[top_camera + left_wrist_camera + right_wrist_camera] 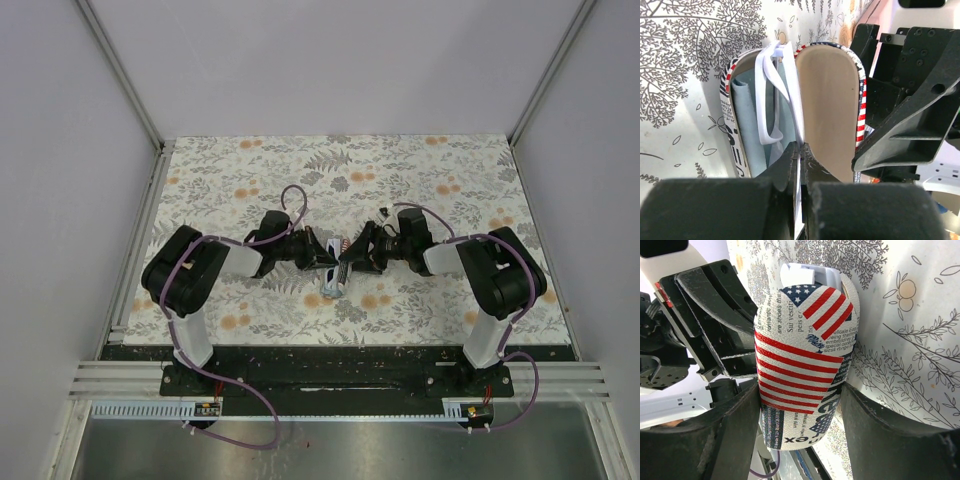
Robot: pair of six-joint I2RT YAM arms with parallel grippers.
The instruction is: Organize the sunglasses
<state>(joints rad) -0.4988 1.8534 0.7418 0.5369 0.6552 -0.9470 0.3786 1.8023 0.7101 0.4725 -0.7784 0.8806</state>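
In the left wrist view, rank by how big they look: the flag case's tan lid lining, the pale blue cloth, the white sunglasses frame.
Largest: tan lid lining.
Then pale blue cloth, partly hidden.
Smallest: white sunglasses frame.

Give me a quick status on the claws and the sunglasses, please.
Left claw pinched shut on pale sunglasses, in open flag case. Right claw clamping the case from outside. No obstruction seen.

The flag-printed case (801,365) bears newspaper-style print, mostly too small to read, with fragments such as "vesti" and "special" beside the flag and a large "ex" at its lower end.
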